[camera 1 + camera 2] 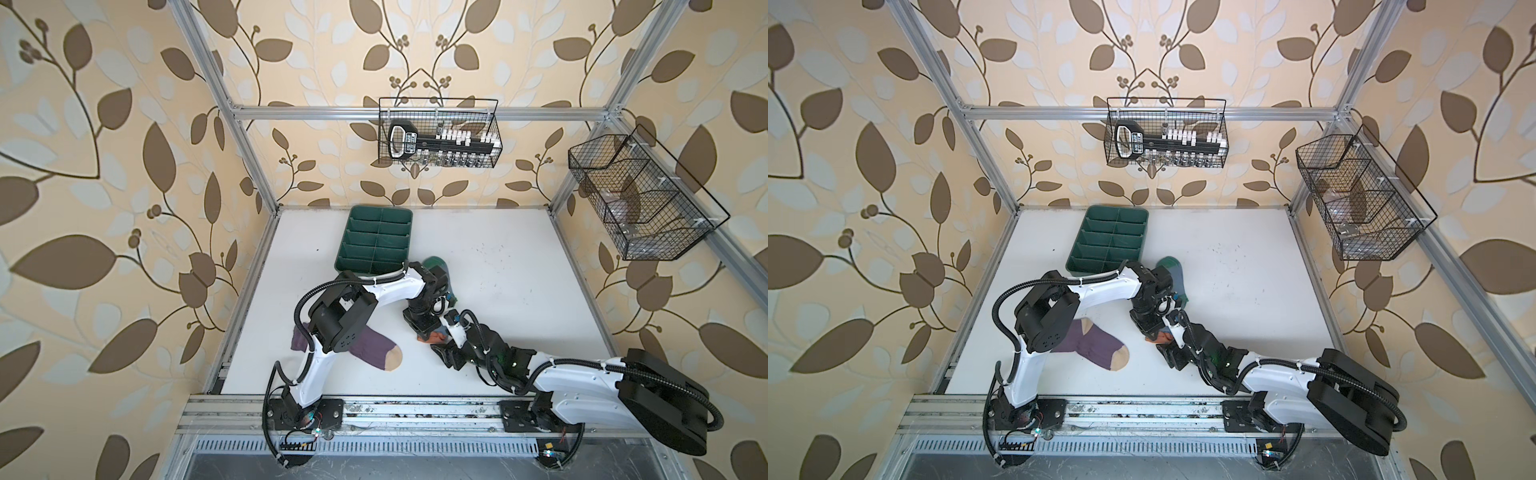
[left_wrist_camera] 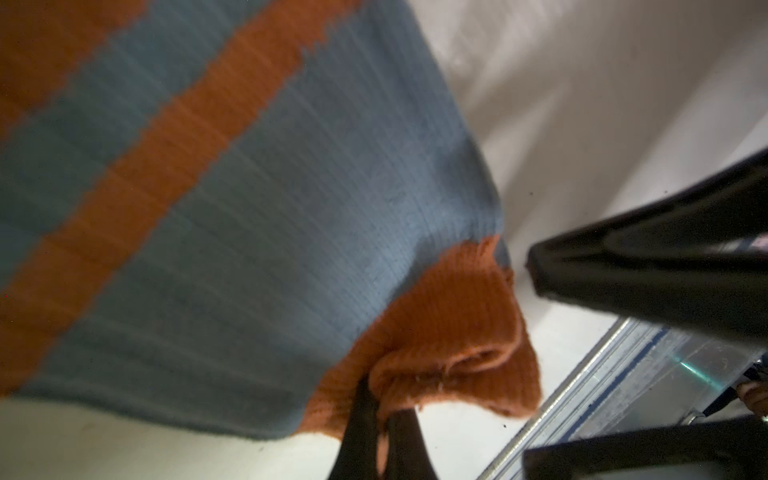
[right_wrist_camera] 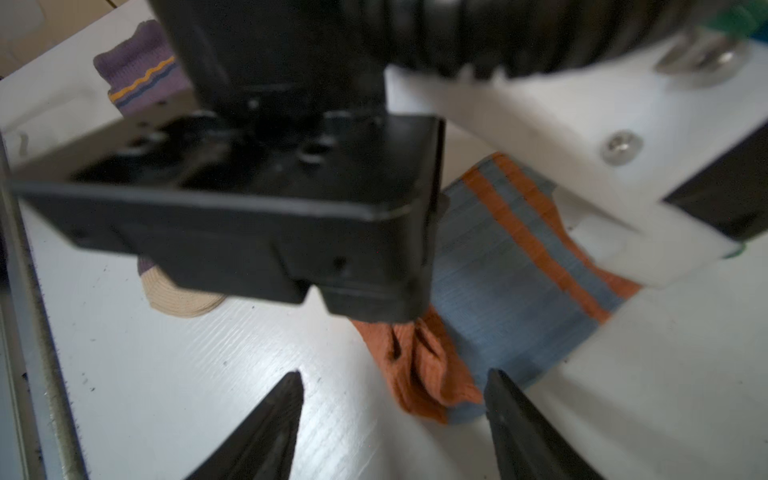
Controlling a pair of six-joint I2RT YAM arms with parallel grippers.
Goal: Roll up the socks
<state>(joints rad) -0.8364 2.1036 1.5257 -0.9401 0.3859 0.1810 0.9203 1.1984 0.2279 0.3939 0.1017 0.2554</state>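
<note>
Near the middle of the desk (image 1: 519,270), your left tool (image 2: 380,399) is clamped on the orange cuff (image 2: 449,332) of the grey sock (image 3: 511,282), which lies stretched out flat toward its green toe (image 1: 434,262). Your right tool (image 3: 395,376) stands open, its jaws either side of that cuff without pinching it. I judge you are at the very start: the cuff is bunched, but no turn of a roll has formed. The purple sock (image 1: 370,349) lies flat by the left arm, well apart, untouched. Both socks are left to roll.
</note>
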